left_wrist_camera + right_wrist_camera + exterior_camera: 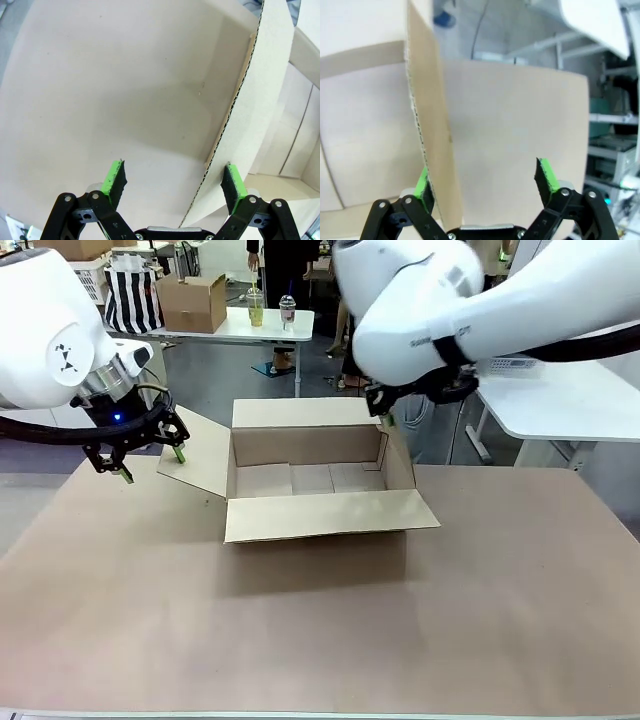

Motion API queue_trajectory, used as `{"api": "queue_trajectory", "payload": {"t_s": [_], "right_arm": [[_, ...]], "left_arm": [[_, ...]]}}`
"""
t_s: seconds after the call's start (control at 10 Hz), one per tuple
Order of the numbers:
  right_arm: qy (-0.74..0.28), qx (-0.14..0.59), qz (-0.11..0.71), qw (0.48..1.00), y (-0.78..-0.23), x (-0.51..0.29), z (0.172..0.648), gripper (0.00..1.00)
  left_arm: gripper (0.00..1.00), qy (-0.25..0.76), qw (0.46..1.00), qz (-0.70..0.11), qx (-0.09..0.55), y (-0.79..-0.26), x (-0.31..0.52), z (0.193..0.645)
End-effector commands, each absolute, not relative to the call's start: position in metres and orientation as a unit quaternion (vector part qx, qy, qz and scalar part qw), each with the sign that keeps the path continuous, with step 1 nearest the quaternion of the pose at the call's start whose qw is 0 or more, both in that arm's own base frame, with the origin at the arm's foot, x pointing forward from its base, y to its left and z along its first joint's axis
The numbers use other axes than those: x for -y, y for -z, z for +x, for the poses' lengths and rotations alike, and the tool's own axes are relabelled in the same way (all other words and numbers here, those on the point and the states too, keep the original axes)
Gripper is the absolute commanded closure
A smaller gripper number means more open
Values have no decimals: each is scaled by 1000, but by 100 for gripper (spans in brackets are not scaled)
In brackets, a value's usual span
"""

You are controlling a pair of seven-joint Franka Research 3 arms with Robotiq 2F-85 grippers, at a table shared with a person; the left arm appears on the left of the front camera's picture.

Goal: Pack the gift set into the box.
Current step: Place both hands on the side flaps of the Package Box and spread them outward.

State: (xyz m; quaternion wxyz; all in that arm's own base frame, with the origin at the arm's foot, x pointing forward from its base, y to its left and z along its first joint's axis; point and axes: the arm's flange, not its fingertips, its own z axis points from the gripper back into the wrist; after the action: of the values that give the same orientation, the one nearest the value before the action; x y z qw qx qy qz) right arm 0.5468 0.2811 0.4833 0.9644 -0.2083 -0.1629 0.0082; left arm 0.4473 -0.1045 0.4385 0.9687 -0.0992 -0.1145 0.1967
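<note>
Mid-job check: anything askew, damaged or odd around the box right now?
Nothing looks damaged or spilled. The box stands open. Its left flap splays outward and its right flap stands nearly upright. The left gripper and the right gripper are both open, each straddling a flap edge.

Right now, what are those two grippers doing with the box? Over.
Box upright, top open. Left gripper open, astride left flap. Right gripper open, astride right flap. Nothing gripped.
</note>
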Motion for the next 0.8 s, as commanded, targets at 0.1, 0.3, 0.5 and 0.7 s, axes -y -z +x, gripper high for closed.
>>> {"api": "queue_trajectory", "payload": {"t_s": [0.1, 0.3, 0.5, 0.7], "right_arm": [[103, 158, -161, 969, -484, -229, 537, 0], [62, 147, -178, 971, -496, -239, 550, 0], [62, 147, -178, 971, -496, -239, 550, 0], [96, 107, -118, 983, -479, -208, 553, 0]], "left_arm": [[0, -203, 968, -88, 115, -441, 105, 445], [0, -203, 968, -88, 115, -441, 105, 445], [0, -203, 968, -88, 115, -441, 105, 445], [0, -203, 968, -88, 115, -441, 105, 445]]}}
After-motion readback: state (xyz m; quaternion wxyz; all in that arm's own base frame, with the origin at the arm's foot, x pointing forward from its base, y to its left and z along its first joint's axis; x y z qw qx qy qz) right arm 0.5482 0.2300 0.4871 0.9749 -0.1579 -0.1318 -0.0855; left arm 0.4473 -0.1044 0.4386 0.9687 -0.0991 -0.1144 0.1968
